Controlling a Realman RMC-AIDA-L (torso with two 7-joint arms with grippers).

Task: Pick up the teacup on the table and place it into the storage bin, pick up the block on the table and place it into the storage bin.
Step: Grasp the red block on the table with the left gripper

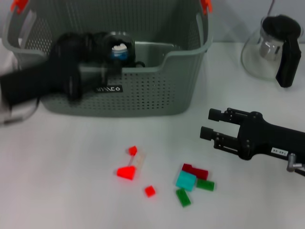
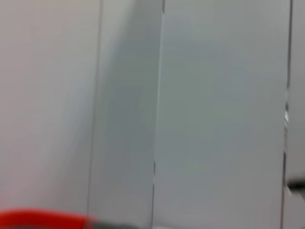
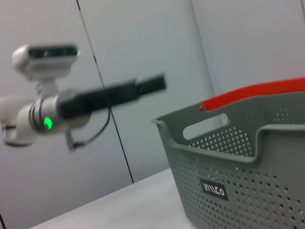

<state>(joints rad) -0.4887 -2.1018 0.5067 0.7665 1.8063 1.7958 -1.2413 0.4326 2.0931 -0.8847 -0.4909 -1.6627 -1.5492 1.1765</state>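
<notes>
The grey perforated storage bin point(image 1: 143, 90) with orange-tipped handles stands at the back of the table; it also shows in the right wrist view point(image 3: 248, 162). My left arm point(image 1: 52, 78) is blurred and reaches over the bin's front left wall. At its tip, inside the bin, is a round dark thing with a white and blue middle point(image 1: 118, 47); I cannot tell if it is the teacup. Small blocks lie on the table: red ones point(image 1: 126, 171), a teal one point(image 1: 186, 181) and green ones point(image 1: 183, 197). My right gripper point(image 1: 209, 124) is open and empty, to the right of and above the blocks.
A glass teapot point(image 1: 271, 50) with a black handle stands at the back right. The left wrist view shows only wall panels and an orange handle edge point(image 2: 43, 219). The right wrist view shows my blurred left arm point(image 3: 114, 95) beyond the bin.
</notes>
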